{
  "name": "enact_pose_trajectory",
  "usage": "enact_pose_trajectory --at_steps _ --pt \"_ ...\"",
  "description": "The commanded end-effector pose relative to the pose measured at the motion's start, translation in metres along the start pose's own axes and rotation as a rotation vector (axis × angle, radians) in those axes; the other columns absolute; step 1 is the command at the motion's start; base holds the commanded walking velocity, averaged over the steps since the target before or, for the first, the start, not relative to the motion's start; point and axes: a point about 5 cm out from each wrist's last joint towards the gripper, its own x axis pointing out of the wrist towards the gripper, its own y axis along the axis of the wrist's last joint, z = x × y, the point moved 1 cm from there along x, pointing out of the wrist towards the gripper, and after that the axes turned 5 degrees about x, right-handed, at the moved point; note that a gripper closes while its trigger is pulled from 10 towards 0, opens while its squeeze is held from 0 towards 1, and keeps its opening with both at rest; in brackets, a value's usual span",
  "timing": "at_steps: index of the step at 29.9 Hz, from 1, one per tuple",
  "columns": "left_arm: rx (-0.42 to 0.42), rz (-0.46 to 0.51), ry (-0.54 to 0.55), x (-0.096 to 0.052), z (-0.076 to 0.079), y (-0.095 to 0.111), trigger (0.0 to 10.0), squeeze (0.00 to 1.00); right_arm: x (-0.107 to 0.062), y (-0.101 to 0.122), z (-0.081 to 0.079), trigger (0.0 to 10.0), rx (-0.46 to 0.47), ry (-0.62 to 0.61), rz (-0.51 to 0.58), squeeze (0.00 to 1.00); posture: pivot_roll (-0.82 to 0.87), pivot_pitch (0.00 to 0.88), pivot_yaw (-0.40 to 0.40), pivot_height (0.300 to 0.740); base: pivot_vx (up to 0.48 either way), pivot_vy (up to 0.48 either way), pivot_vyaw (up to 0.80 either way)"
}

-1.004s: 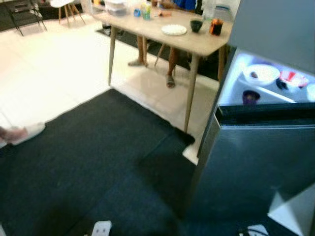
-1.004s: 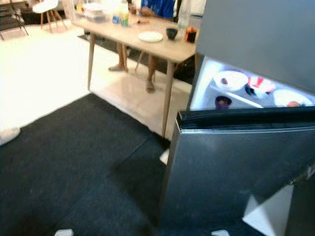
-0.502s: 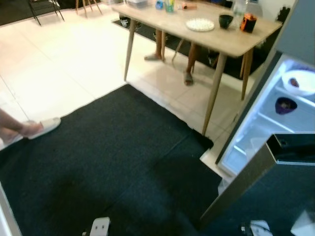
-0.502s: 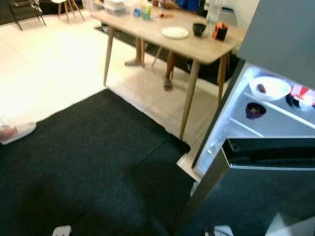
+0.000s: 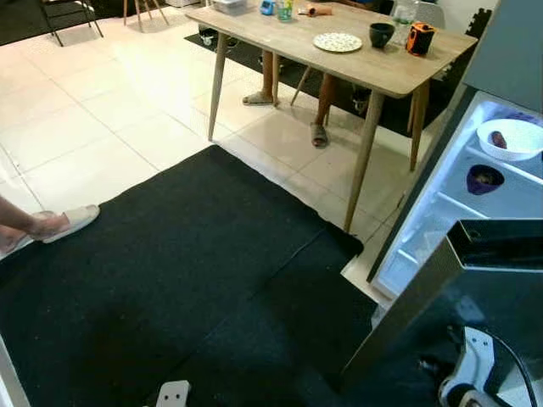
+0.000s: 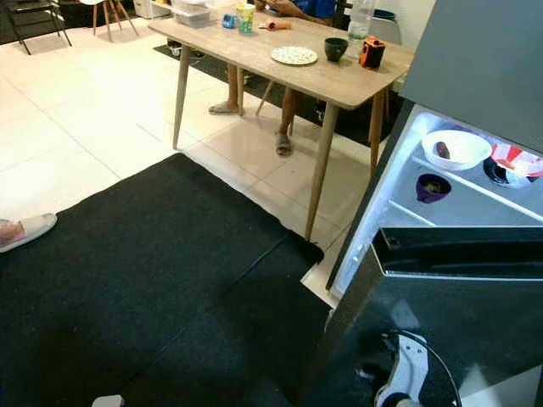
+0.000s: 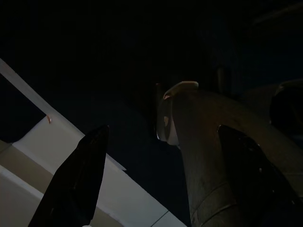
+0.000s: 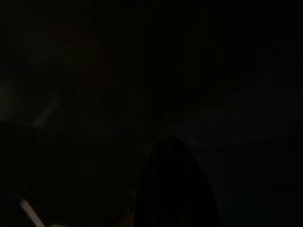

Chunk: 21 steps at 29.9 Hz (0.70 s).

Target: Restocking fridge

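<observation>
While the fridge [image 6: 475,161] door [image 6: 450,314] is standing open, left tool [image 7: 156,184] is being held released; right tool [image 8: 173,184] state cannot be told.

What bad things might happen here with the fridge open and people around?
1. The fridge door hangs open right before the robot, so it might bump it.
2. A person's foot rests on the black mat and could get stepped on.
3. The purple bowl might get knocked off the shelf.

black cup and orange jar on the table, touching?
Apart. The right eye view shows a strip of bare tabletop between the black cup and the orange jar; the left eye view shows the same gap.
</observation>
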Motion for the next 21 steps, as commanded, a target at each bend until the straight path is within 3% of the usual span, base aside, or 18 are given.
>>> enact_pose_trajectory --at_steps 1,2,4,5,7,8,10,11,12,13,15,17,20,21 --pt "-0.01 -0.029 0.003 -0.003 0.0 -0.012 10.0 0.0 0.011 0.026 -0.019 10.0 -0.006 0.138 0.073 0.0 -0.09 0.147 -0.026 0.74 0.0 0.0 0.0" --pt "-0.01 -0.029 0.003 -0.003 0.0 -0.012 10.0 0.0 0.011 0.026 -0.019 10.0 -0.006 0.138 0.073 0.0 -0.09 0.147 -0.026 0.74 0.0 0.0 0.0" --pt "-0.015 -0.031 0.006 -0.004 -0.001 -0.014 10.0 0.0 0.023 0.044 -0.045 10.0 -0.039 0.27 0.102 0.0 -0.07 0.15 -0.031 0.74 0.0 0.0 0.0" --pt "-0.015 -0.031 0.006 -0.004 -0.001 -0.014 10.0 0.0 0.023 0.044 -0.045 10.0 -0.039 0.27 0.102 0.0 -0.07 0.15 -0.031 0.74 0.0 0.0 0.0" --pt "-0.03 -0.028 0.019 -0.006 -0.004 -0.017 10.0 0.0 0.039 0.074 -0.088 10.0 -0.129 0.392 0.158 0.0 -0.05 0.157 -0.036 0.74 0.0 0.0 0.0" --pt "-0.03 -0.028 0.019 -0.006 -0.004 -0.017 10.0 0.0 0.039 0.074 -0.088 10.0 -0.129 0.392 0.158 0.0 -0.05 0.157 -0.036 0.74 0.0 0.0 0.0" --pt "-0.039 -0.029 0.03 -0.008 -0.008 -0.021 10.0 0.0 0.05 0.125 -0.128 10.0 -0.233 0.414 0.296 0.0 -0.04 0.163 -0.033 0.74 0.0 0.0 0.0" --pt "-0.039 -0.029 0.03 -0.008 -0.008 -0.021 10.0 0.0 0.05 0.125 -0.128 10.0 -0.233 0.414 0.296 0.0 -0.04 0.163 -0.033 0.74 0.0 0.0 0.0" --pt "-0.04 -0.03 0.032 -0.009 -0.009 -0.022 10.0 0.0 0.05 0.148 -0.139 10.0 -0.266 0.386 0.377 0.0 -0.03 0.161 -0.032 0.74 0.0 0.0 0.0" --pt "-0.043 -0.031 0.034 -0.01 -0.01 -0.024 10.0 0.0 0.047 0.179 -0.146 10.0 -0.234 0.353 0.485 0.0 -0.01 0.162 -0.033 0.74 0.0 0.0 0.0" --pt "-0.05 -0.027 0.039 -0.011 -0.011 -0.024 10.0 0.0 0.036 0.222 -0.152 10.0 -0.151 0.325 0.641 0.0 -0.01 0.162 -0.032 0.74 0.0 0.0 0.0" --pt "-0.053 -0.023 0.042 -0.011 -0.013 -0.023 10.0 0.0 0.027 0.246 -0.151 10.0 -0.093 0.336 0.727 0.0 -0.01 0.16 -0.032 0.74 0.0 0.0 0.0" --pt "-0.052 -0.023 0.043 -0.011 -0.013 -0.023 10.0 0.0 0.024 0.251 -0.148 10.0 -0.076 0.341 0.747 0.0 -0.02 0.158 -0.03 0.74 0.0 0.0 0.0" --pt "-0.046 -0.029 0.043 -0.011 -0.013 -0.024 10.0 0.0 0.023 0.241 -0.137 10.0 -0.077 0.358 0.734 0.0 -0.03 0.155 -0.026 0.74 0.0 0.0 0.0"
